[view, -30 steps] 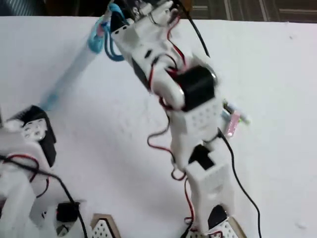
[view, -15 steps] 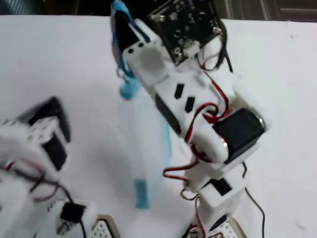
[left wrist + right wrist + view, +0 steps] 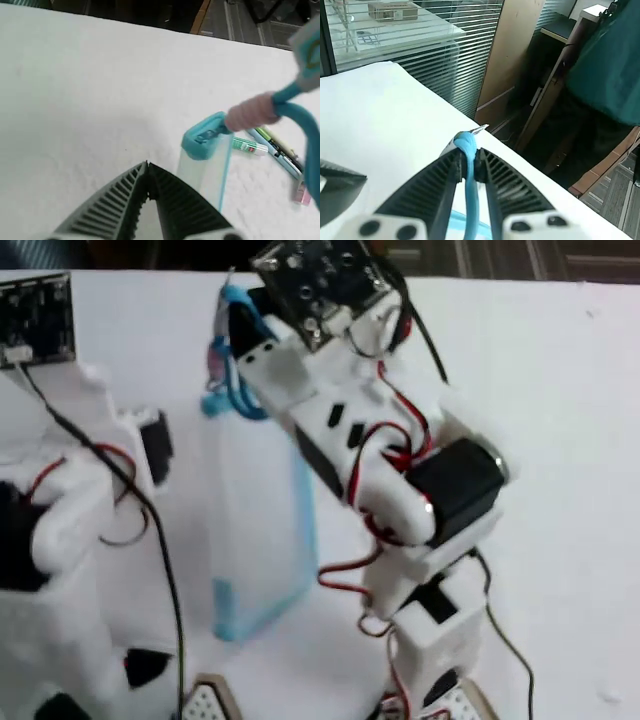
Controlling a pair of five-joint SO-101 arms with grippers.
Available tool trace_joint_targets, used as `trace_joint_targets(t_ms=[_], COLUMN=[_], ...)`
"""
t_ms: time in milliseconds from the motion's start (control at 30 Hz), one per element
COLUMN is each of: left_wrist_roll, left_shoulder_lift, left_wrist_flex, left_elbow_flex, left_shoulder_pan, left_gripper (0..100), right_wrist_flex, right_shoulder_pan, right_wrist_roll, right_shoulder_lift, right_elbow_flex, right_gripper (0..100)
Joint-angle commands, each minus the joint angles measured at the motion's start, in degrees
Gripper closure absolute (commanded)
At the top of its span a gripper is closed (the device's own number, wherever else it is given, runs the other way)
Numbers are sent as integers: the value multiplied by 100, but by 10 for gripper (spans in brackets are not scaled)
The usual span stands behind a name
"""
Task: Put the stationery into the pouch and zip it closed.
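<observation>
Translucent pale-blue plastic pouch [image 3: 255,530]: smooth, slightly glossy, teal edging. White table surface [image 3: 75,90]: matt, finely grained. Black fingers [image 3: 175,205] of the left gripper [image 3: 147,167]: ribbed matt plastic.

A white textured tabletop [image 3: 560,440] fills the lower left of the frame. Past its far edge hang grey slatted window blinds [image 3: 435,45], beside a brown wooden panel [image 3: 515,65].

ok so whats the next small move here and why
Probably lower the pouch flat onto the table near the pens. The right jaws are shut on its blue strap, so it is lifted at one end, and the left jaws are shut and empty beside it. The pens lie outside, and the pouch likely needs to rest before opening.
</observation>
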Motion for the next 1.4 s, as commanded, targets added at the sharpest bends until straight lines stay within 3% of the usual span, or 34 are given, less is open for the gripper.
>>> trace_joint_targets(t_ms=[0, 300, 500, 700, 933, 1133, 1367], left_wrist_roll=[0, 281, 264, 264, 255, 290, 273], left_shoulder_lift=[92, 189, 1596, 2800, 2088, 2088, 2079], left_wrist_flex=[18, 0, -18, 18, -44, -88, -35], left_elbow_flex=[18, 132, -26, -1116, -2910, -3868, -4651], left_shoulder_pan=[-101, -365, -382, -277, 13, -673, -1305], left_gripper=[976, 974, 973, 976, 976, 976, 976], right_wrist_flex=[84, 127, 136, 154, 154, 66, -1411], right_shoulder_pan=[13, 154, 576, 655, 734, 646, 646], right_wrist_roll=[-53, -35, -26, -44, -70, -677, -985], right_shoulder_lift=[-13, -31, -22, 4, -31, 22, -31], right_elbow_flex=[-141, -141, -79, -9, 1196, 1389, 1354], right_gripper=[981, 981, 981, 981, 981, 981, 981])
